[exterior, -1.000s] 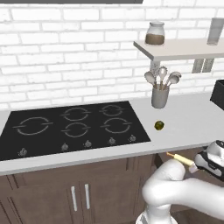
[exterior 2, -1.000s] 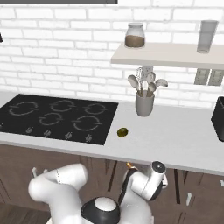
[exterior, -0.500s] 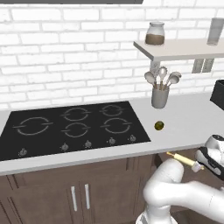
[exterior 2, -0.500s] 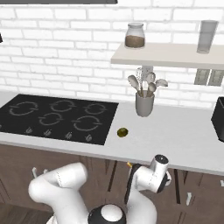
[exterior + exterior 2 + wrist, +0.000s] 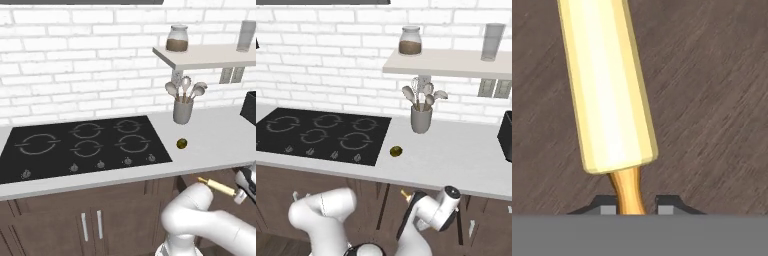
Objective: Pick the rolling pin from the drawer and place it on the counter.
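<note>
Rolling pin (image 5: 607,85): smooth pale cream-tan wooden cylinder with a rounded end, tapering to a thin orange-yellow handle peg; pinched at that peg between the two dark finger tips of the gripper (image 5: 633,206), close against it on either side. Seen from the left base view held in the air below the front edge of the counter (image 5: 220,135), roughly level, at the lower right by the arm's white wrist. Behind it in the hand view, dark brown streaked wood grain of the drawer (image 5: 712,100). Counter a smooth pale grey slab with a glossy black five-burner cooktop (image 5: 85,145) set in; small olive-brown ball (image 5: 182,144) beside the cooktop, grey utensil holder (image 5: 183,110) near a white brick wall (image 5: 75,65).
</note>
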### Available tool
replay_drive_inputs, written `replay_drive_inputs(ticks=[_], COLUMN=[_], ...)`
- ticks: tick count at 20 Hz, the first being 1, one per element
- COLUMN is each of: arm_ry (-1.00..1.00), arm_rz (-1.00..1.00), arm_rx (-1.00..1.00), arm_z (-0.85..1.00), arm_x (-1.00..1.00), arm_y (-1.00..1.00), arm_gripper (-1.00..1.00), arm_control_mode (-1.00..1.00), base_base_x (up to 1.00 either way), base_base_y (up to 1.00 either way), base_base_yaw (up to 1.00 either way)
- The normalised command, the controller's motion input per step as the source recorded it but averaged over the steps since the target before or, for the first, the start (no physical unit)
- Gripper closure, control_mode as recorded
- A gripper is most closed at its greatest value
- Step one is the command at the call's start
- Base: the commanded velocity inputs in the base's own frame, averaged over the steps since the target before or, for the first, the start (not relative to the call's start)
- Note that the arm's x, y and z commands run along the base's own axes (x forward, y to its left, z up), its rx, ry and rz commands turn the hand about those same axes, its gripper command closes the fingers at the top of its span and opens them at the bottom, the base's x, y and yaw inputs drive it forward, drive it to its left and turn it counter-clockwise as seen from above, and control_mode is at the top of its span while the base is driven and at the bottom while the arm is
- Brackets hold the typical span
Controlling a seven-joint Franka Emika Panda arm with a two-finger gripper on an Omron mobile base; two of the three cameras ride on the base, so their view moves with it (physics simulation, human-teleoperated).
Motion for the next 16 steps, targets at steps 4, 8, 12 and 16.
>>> replay_drive_inputs(ticks=[4,8,12,16], arm_ry=[-0.33,-0.04,0.0,0.0], arm_rz=[0.17,0.16,0.19,0.21], arm_rx=[0.18,0.1,0.06,0.04], arm_z=[0.92,1.0,1.0,1.0], arm_x=[-0.46,-0.55,-0.04,0.11], arm_y=[-0.21,-0.06,0.0,0.03], arm_gripper=[1.0,1.0,1.0,1.0], arm_control_mode=[-1.0,-1.0,-1.0,-1.0], base_base_x=[0.0,0.0,0.0,0.0], base_base_y=[0.0,0.0,0.0,0.0], base_base_yaw=[0.0,0.0,0.0,0.0])
